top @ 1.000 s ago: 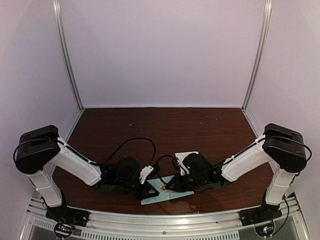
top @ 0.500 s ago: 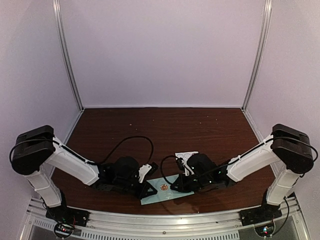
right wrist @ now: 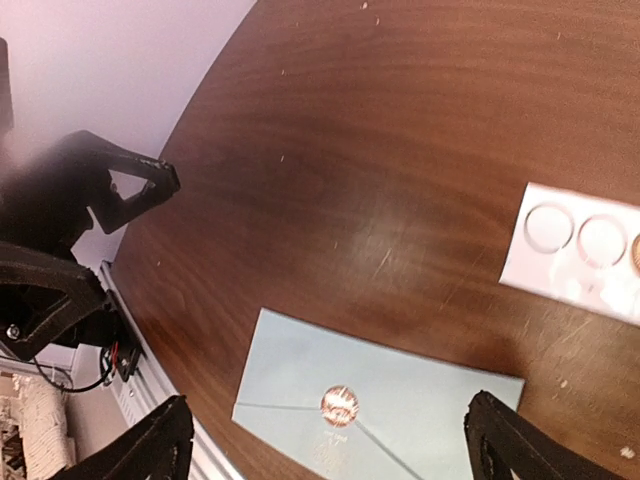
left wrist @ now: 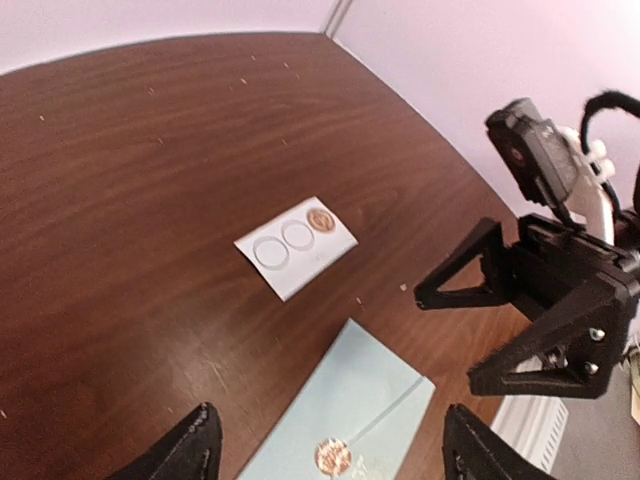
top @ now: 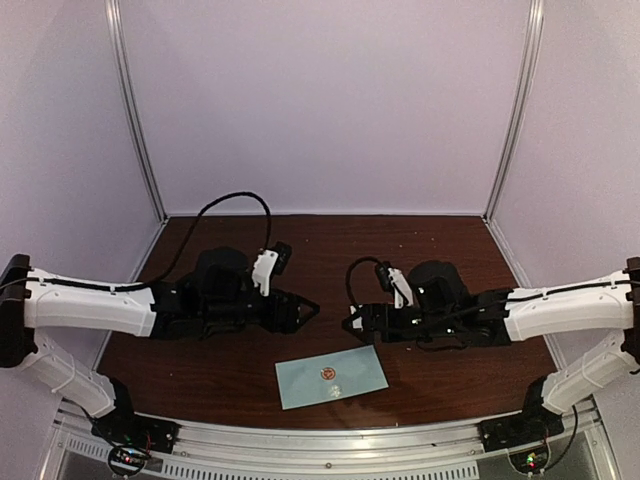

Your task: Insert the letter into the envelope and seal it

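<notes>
Now my left gripper [top: 305, 312] and right gripper [top: 352, 322] hang wide open, empty, clear of the envelope [top: 345, 385]; a careless descent could lift its round sticker [top: 327, 374].

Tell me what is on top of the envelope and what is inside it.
A round reddish-brown sticker sits on the envelope, at the tip of its closed flap; nothing else lies on it. The flap covers the inside, so whether a letter is there cannot be seen.

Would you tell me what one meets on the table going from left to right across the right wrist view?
left gripper → envelope → sticker strip
</notes>
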Robot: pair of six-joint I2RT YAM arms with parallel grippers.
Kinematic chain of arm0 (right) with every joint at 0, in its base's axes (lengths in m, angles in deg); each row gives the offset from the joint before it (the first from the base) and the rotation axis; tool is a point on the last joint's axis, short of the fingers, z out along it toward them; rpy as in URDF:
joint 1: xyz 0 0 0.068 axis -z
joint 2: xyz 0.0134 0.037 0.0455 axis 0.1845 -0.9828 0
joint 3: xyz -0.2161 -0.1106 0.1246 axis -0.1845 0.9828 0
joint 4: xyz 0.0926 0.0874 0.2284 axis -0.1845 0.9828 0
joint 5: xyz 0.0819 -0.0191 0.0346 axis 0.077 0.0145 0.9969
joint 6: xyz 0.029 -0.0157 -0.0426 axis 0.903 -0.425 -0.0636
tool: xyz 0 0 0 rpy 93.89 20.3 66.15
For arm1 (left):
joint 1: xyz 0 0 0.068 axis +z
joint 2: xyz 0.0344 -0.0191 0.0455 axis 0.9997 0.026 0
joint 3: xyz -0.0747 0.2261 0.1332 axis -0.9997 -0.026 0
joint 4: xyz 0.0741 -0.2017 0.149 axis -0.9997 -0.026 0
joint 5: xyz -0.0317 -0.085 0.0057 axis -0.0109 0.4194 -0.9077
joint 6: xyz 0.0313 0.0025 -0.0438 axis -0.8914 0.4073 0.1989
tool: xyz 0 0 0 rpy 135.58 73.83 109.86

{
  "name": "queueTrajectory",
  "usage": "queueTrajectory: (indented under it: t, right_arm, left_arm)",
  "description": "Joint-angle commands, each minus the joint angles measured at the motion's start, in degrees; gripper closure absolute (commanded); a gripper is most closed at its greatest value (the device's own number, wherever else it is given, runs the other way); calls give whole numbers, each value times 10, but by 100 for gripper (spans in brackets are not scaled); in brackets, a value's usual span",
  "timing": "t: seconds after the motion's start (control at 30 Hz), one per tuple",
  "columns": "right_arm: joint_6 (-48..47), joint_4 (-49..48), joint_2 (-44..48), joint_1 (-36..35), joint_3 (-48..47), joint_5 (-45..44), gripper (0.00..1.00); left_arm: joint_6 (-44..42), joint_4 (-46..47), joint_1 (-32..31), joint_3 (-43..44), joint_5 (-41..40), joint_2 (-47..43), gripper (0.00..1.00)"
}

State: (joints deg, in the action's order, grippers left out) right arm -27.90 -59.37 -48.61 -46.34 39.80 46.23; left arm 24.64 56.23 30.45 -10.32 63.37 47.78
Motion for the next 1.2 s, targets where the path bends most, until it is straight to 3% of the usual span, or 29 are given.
queueTrajectory:
  t: [0.0,0.2,0.33,0.57,0.7,0.83,1.03,1.17]
  right_arm:
    - [-94,34,-8,54,-56,-55,2]
    - [-150,-12,-62,163,-86,-62,0]
    - [-184,-22,-64,265,-85,-63,0]
    - [-241,-64,28,497,-22,-25,0]
    - [-250,-124,85,601,39,-24,0]
    - [-274,-198,139,637,117,-77,0]
    - [-298,-373,193,643,250,-115,0]
    - [-311,-484,195,643,320,-106,0]
  left_arm:
    - [-45,18,59,75,17,68,21]
    - [-101,74,173,173,71,189,18]
    - [-107,100,286,181,96,219,18]
    - [-84,197,519,25,108,115,19]
    - [-97,228,619,-85,40,7,16]
    - [-165,243,625,-180,-107,-101,14]
    - [-229,420,625,-329,-108,-179,10]
    - [-230,420,625,-320,-97,-151,7]
